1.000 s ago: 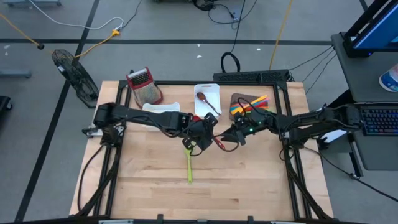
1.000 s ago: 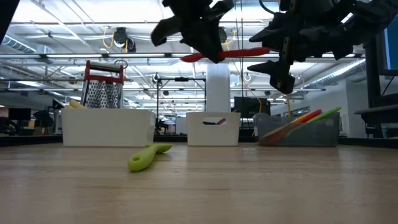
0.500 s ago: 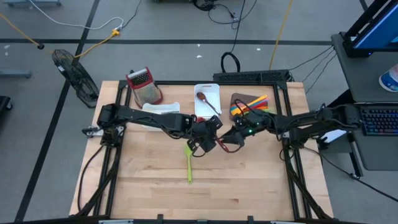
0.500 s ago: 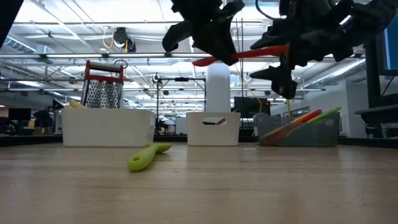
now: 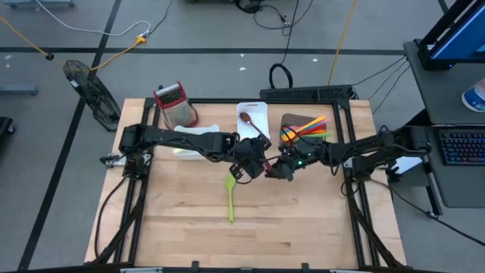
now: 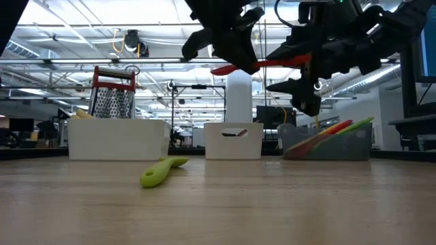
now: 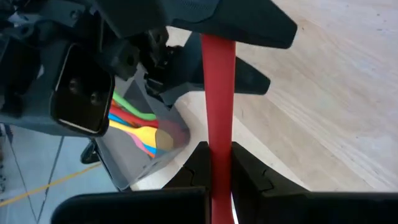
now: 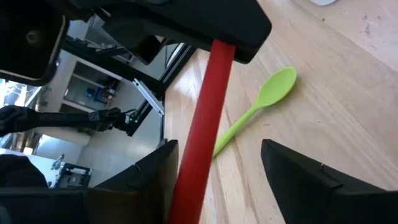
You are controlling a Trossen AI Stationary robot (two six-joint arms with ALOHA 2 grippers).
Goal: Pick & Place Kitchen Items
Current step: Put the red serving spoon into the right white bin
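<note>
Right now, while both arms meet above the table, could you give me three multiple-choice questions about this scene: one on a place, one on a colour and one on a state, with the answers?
1. Where is the green spoon?
A. In a white tray
B. Flat on the wooden table
C. In a gripper

2. What colour is the utensil held up between the two arms?
A. Blue
B. Red
C. Yellow

3. How does the right gripper stand?
A. Open, fingers wide apart
B. Shut on the green spoon
C. Out of view

Answers:
1 B: the high view shows it lying alone on bare wood.
2 B: the left gripper is shut on its red handle.
3 A: the right wrist view shows a wide gap, with the red handle beside one finger.
</note>
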